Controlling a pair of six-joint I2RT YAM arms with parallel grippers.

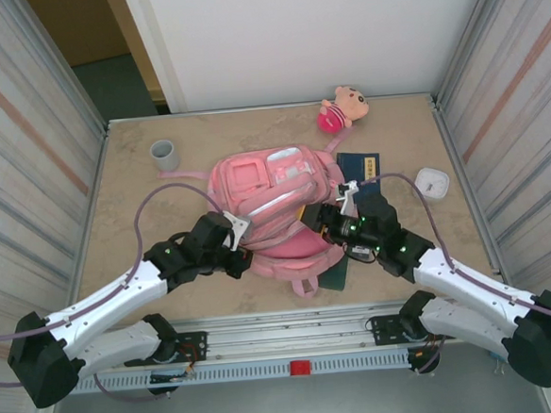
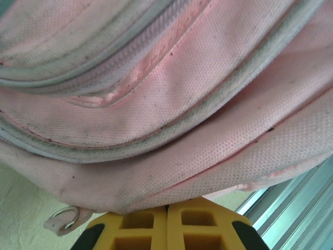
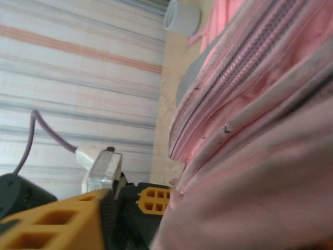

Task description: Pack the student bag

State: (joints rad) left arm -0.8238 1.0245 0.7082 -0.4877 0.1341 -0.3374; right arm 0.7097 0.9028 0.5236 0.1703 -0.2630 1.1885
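Dead centre of the top view lies the bag (image 1: 272, 183), left gripper (image 2: 167, 214) squeezed tight at its near hem, right gripper (image 1: 326, 220) partly buried in cloth, width impossible to tell; looks like mouth-opening, and next wants the edges pulled apart.

Robot test cell — ribbed panel walls (image 1: 25, 139), aluminium rail (image 1: 294, 342).

One right tool (image 1: 322, 218) tip hidden behind student bag (image 1: 274, 183), blue booklet (image 1: 360, 168) partly beneath it
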